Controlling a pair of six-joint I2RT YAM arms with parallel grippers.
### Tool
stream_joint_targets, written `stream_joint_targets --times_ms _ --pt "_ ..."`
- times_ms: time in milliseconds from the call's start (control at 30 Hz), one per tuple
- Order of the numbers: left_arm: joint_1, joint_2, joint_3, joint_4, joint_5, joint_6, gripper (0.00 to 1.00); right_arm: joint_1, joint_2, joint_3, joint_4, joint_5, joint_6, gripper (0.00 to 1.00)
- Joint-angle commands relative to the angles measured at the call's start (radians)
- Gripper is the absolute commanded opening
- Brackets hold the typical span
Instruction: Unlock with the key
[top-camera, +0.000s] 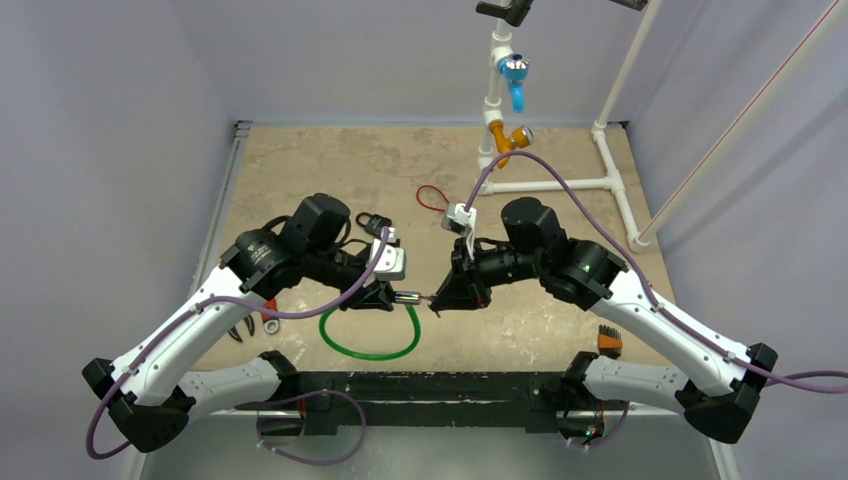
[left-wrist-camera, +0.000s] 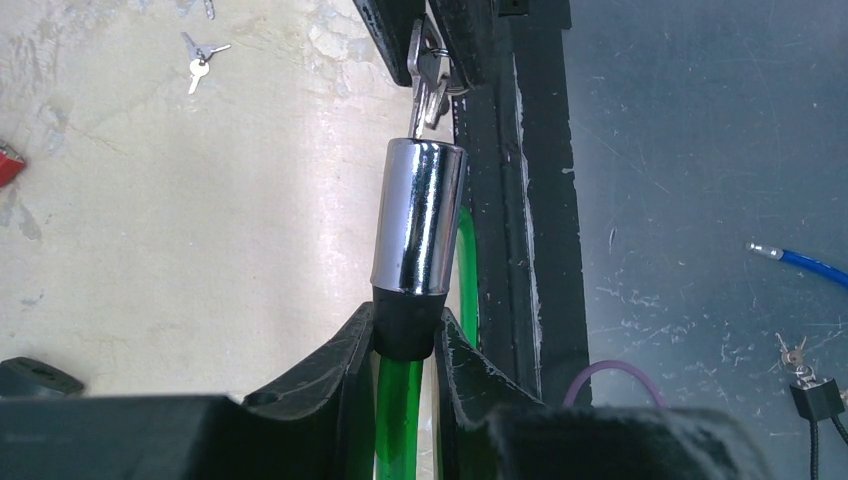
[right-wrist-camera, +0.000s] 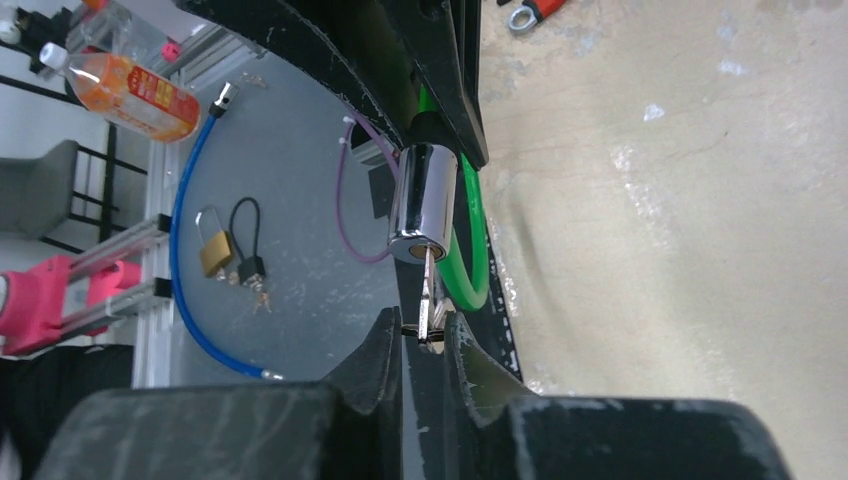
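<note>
Now pinching the silver key by its head with the right gripper, blade pointing straight ahead of the fingertips, tip in the keyway of the chrome lock barrel. Clamping the barrel's black collar with the left gripper, directly opposite. Key and barrel sharing one long axis; probably needs only a twist about it from the right, the nearer arm.

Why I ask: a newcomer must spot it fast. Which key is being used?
Mid-table, by the green cable loop, the grippers meet. The right gripper pinches the key, tip in the chrome lock barrel the left gripper holds. Unlike the loose keys nearby, it is gripped.
</note>
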Motion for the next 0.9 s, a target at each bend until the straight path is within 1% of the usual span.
stream_joint_targets --times_ms 0,233,333,567,867 --pt "0.006 -0.009 0.045 0.041 0.020 -0.004 0.00 -0.003 -0.009 0.011 0.039 -0.018 -0.013 0.00" --pt "0.005 -0.007 0.044 0.043 -0.002 -0.003 0.00 -0.003 -0.006 0.021 0.033 -0.008 0.000 0.00" --pt "0.001 -0.005 0.044 0.025 -0.018 0.026 0.00 -0.003 0.005 0.045 0.010 0.014 -0.010 0.00" --pt "-0.055 -0.004 0.030 -0.005 -0.107 0.092 0.00 -0.003 0.053 0.100 -0.054 0.047 -0.031 0.00" --pt "-0.065 -0.002 0.032 0.012 -0.130 0.076 0.00 -0.003 0.053 0.084 -0.055 0.064 -0.040 0.00"
